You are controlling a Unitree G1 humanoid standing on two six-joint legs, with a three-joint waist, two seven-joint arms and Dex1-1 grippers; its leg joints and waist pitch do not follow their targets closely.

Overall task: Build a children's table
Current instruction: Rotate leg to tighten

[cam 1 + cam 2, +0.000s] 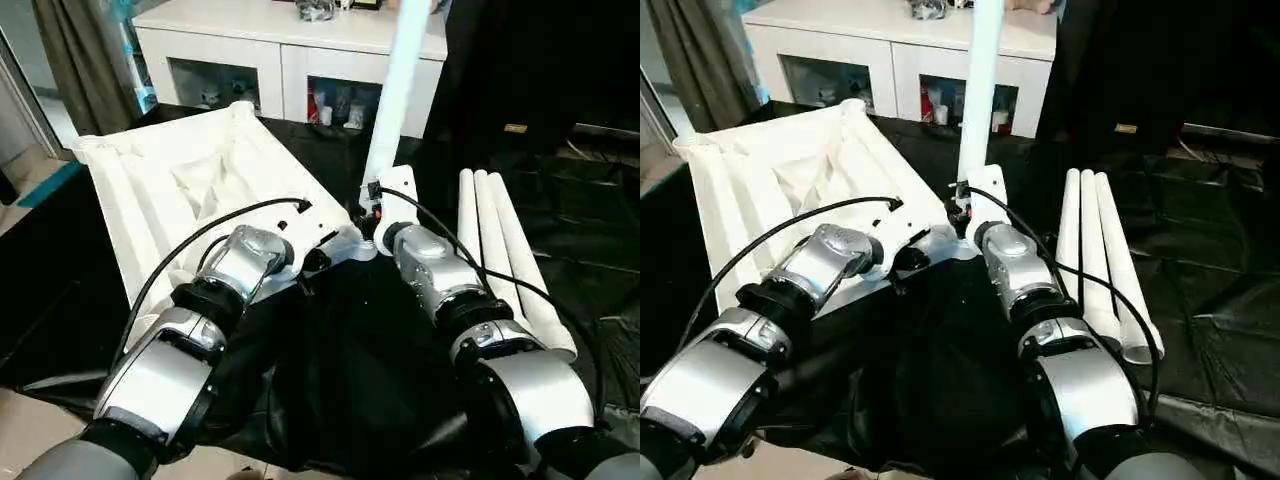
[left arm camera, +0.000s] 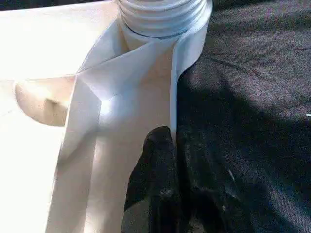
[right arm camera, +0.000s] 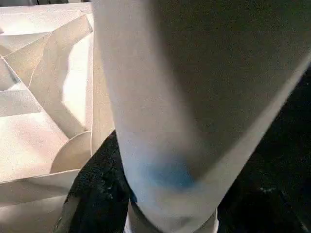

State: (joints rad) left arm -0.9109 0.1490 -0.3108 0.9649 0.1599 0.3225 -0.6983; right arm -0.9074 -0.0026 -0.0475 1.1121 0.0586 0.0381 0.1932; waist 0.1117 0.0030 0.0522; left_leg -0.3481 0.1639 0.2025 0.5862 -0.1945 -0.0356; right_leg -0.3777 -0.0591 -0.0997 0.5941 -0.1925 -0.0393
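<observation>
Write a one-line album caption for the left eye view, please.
Humanoid robot's right gripper stands a white leg upright at the upturned tabletop's corner; three spare legs lie alongside.

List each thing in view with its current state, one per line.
Table top: upside down on the black sheet, ribbed underside up.
Upright leg: standing at the top's near corner socket, held.
Three spare legs: lying side by side, unattached.
Left gripper: shut on the top's edge.
Right gripper: shut on upright leg.

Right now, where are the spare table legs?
Three loose legs lie side by side on the black cloth, right of the right gripper in the left eye view.
</observation>
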